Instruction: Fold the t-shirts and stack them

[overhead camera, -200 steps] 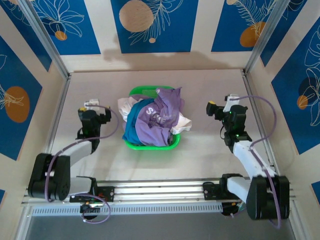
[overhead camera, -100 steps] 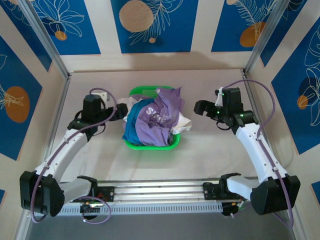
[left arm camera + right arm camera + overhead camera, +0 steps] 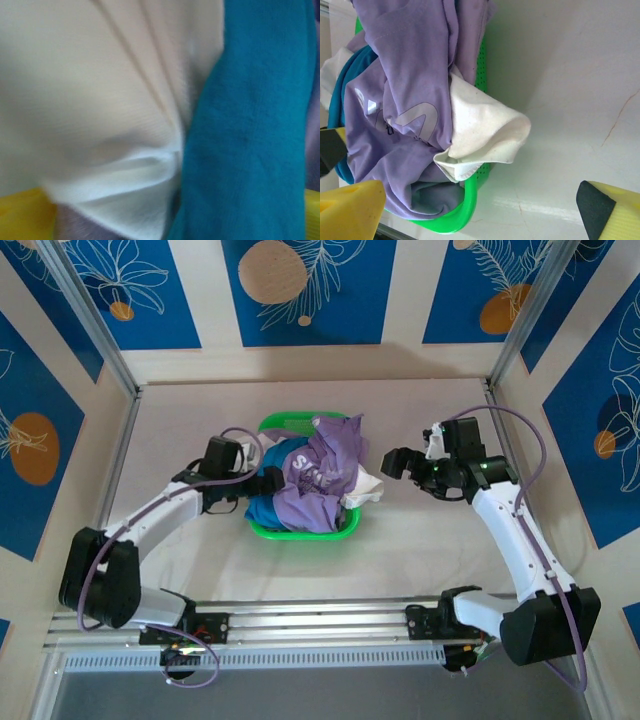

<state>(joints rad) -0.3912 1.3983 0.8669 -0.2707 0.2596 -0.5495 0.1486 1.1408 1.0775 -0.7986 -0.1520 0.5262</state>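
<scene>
While heaped in the basket (image 3: 300, 534), spilling over its rim between both claws. Topmost, just left of right claw (image 3: 392, 463): purple shirt (image 3: 320, 475). Pressed against left claw (image 3: 266, 479): teal shirt (image 3: 262, 505). Nearest right claw: white shirt (image 3: 368, 488), draped over the rim. Right claw spread wide, empty. Left claw spread wide, nosed into cloth, pinching nothing.

Green basket (image 3: 298, 533) — centre of pale table (image 3: 420, 545)

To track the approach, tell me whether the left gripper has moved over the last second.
Yes. In the top view the left gripper has swung right, from out over the table to the left rim of the green basket.
</scene>
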